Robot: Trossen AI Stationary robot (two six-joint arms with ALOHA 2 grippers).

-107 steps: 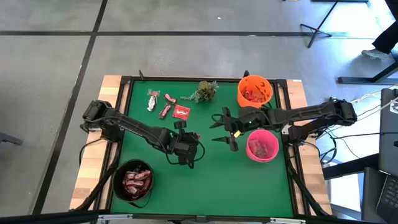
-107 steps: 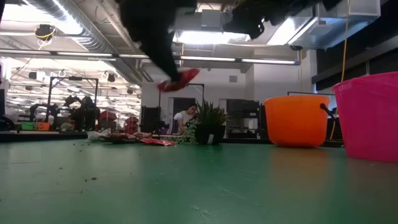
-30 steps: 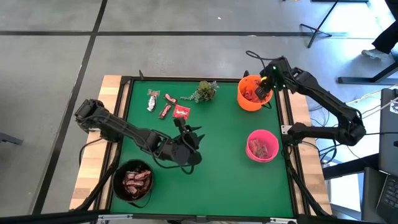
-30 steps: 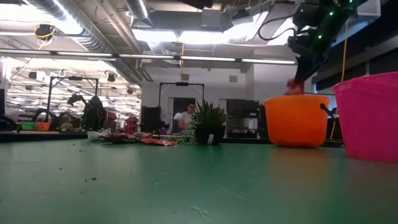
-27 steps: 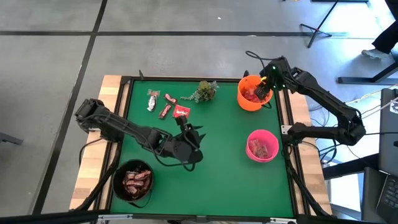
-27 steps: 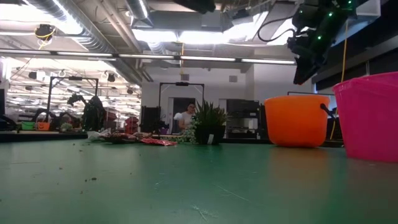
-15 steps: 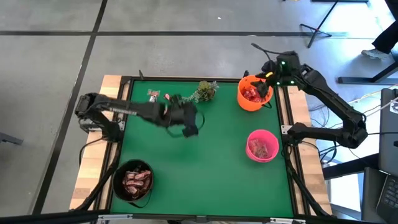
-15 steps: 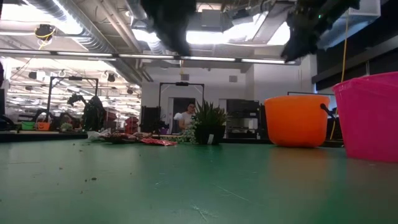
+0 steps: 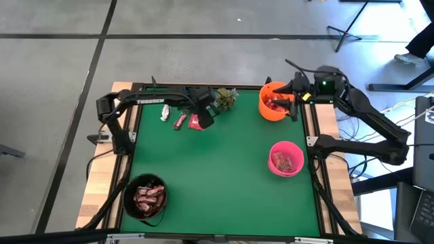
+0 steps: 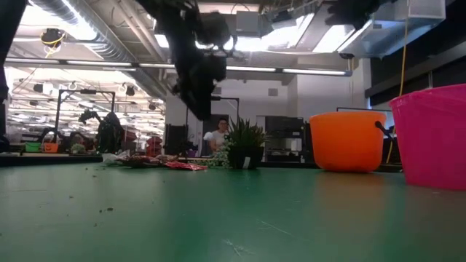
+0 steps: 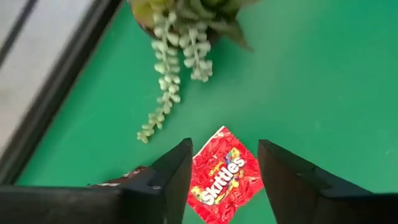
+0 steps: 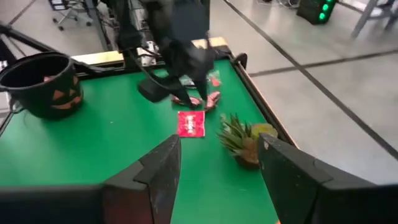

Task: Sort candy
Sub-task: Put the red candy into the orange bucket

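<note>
Step in hand, as it looks: picking up the next loose sweet from the far-left part of the desk. The left gripper hangs over the red Skittles packet, w/ fingers spread apart and empty; in the left wrist view the packet lies flat on the green between them, not touched yet. Just beside it lie two dark red-brown bars and a clear-wrapped piece, near the small plant sprig, which is no candy. Next move prob. calls for a straight drop so the fingers bracket the packet's edges, then a close; the packet is thin & flat, so the tips need to reach the desk surface to catch it, and it could slide. The right gripper is up at the orange bowl, just beside its rim, fingers apart w/ nothing in them. Sorted so far: red packets in the orange bowl, some candy in the pink bowl and brown-wrapped pieces in the black pumpkin bucket near the front left. Only a few pieces left on the desk.
</note>
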